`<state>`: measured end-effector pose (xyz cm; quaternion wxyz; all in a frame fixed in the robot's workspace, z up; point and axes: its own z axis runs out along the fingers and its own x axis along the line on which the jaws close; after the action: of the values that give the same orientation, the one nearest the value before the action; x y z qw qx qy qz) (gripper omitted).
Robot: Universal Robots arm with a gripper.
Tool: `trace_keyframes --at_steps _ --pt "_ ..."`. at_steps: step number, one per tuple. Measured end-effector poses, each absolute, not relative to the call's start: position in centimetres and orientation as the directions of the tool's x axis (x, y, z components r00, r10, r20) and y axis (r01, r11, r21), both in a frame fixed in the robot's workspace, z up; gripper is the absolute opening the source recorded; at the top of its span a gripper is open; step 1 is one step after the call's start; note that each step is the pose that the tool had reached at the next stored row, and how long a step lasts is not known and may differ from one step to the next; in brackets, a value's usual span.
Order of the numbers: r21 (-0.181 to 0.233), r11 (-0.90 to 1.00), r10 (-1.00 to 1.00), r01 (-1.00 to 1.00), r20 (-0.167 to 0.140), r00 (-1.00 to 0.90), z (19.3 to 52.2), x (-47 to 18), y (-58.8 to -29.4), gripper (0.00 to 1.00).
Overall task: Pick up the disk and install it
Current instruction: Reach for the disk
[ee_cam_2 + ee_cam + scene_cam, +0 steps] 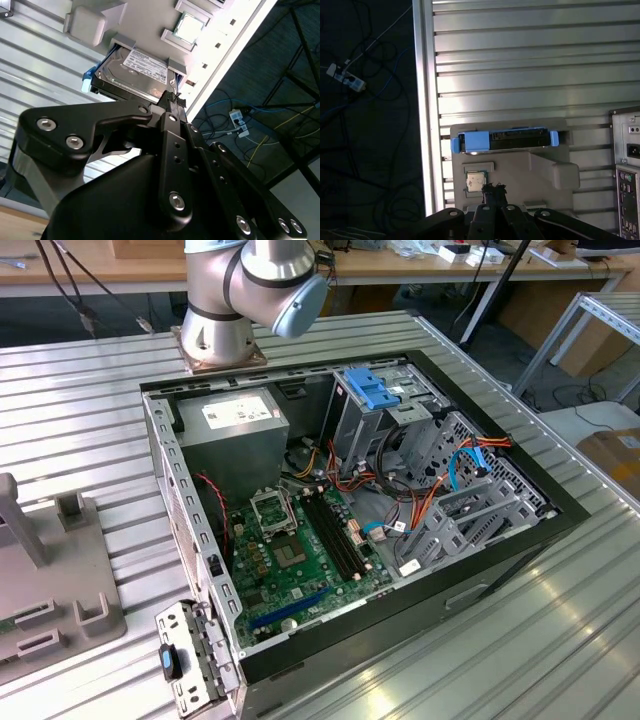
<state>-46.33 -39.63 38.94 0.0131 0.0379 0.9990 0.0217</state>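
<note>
Disk [502,140] stands on edge in a slot of the grey holder [520,167], with a blue rail at each end. Its long axis runs crosswise to the desk [520,60] edge. Tool [493,189] tips are pressed together and pinch nothing. They sit beside the holder's chip [474,181], with the disk near ahead (apart from it, I judge). Open desk lies beyond the slot. The case [627,170] flanks one end of the disk, the desk edge the other.

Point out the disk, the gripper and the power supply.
disk [131,82], second wrist view, on its metal top face.
gripper [493,189], first wrist view, between its fingertips.
power supply [228,445], exterior view, on its grey side.
</note>
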Motion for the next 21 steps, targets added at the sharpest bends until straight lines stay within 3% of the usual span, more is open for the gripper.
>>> trace_keyframes --at_steps 8,15,21 --pt "0.044 0.996 0.076 0.075 -0.024 -0.997 38.9 -46.3 -39.2 0.11" --pt "0.044 0.996 0.076 0.075 -0.024 -0.997 38.8 -46.3 -35.4 0.11" --pt "0.044 0.996 0.076 0.075 -0.024 -0.997 38.6 -47.1 -35.3 0.11"
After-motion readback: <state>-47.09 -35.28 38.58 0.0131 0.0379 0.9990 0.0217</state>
